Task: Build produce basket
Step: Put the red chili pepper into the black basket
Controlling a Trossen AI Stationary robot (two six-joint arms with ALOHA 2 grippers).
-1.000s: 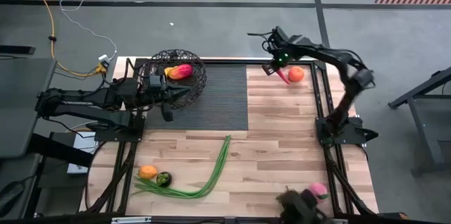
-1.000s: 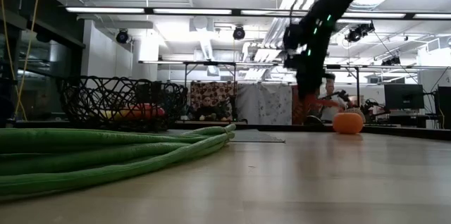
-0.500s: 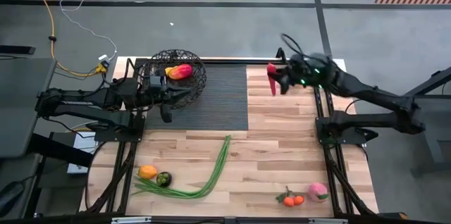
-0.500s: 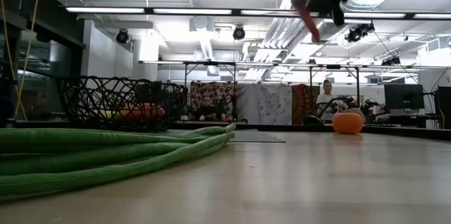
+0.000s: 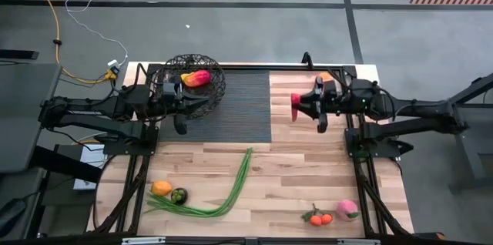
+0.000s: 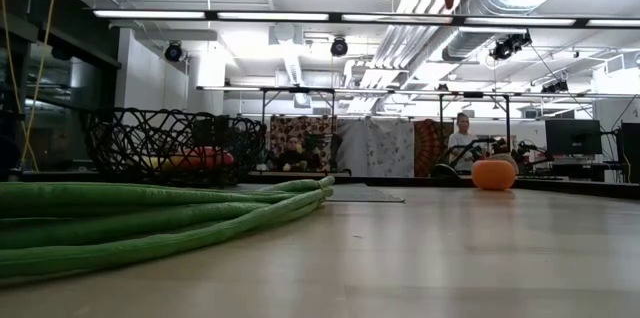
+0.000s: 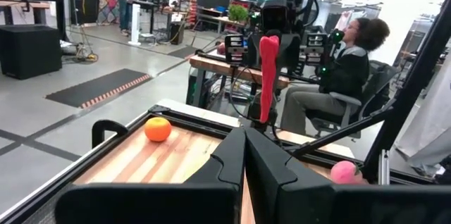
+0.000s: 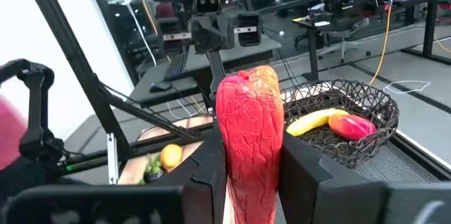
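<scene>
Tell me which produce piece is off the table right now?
The red pepper, clamped in the right gripper above the table's right side. Everything else lies on the table or in the basket.

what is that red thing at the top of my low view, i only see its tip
Observer: It's a red pepper, clamped between the right gripper's fingers.
Operator: is it over the basket yet
Observer: No. From above, the pepper is over the bare wood just right of the dark mat; the basket sits at the mat's far left corner.
Operator: whats in the basket, i just see something red through the wire
Observer: A yellow banana and a red-pink fruit lie inside.
Operator: wheres the left arm
Observer: The left gripper is shut and empty, held high above the table near the basket.
</scene>
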